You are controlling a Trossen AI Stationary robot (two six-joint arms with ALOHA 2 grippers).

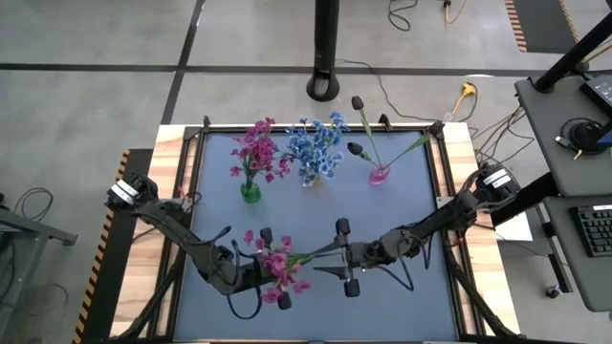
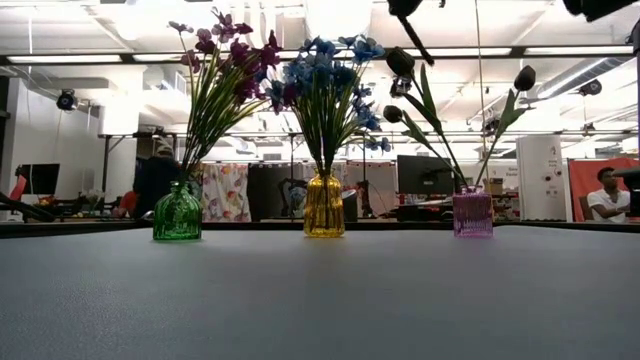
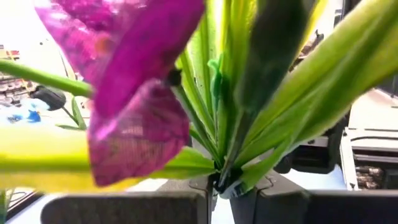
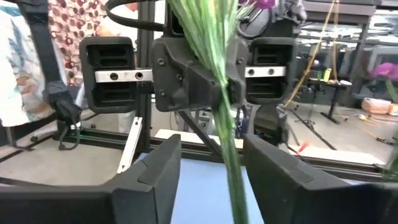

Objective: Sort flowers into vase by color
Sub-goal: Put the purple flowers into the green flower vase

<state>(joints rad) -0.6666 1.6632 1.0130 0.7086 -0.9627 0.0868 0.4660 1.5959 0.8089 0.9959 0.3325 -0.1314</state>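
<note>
Your left hand (image 1: 271, 270) is clamped on the pink sprig (image 1: 277, 265), pinching the stem just below the leaves, with the magenta blooms fanned out over the near part of the surface (image 1: 402, 205); your right hand (image 1: 340, 259) stands half open around the same stem, its fingers (image 4: 152, 177) set clear on either side of the green shaft in the right wrist view, so right now only one hand carries this flower. That's your first risk: the pinch sits low at the leaf base, the head is heavy and wide, and any quick swing could let the sprig swivel in the grip and point its stem the wrong way. Second, the right hand is just beside the stem and close to the left one; if it doesn't back away cleanly, a finger could snag the stem or the leaves and tug the sprig loose, or the two hands could knock together. Third, look at the far row: green vase (image 1: 251, 192) already full of pinks, yellow vase (image 2: 323, 206) crowded with blues (image 1: 318, 146), and the pink vase (image 1: 380, 175) with dark buds (image 1: 356, 149) leaning out. The green one looks like your target, and its neck seems tight, so a stem coming in off-line may jam on the bunch already there, tip the little vase, or brush the blues next door.
</note>
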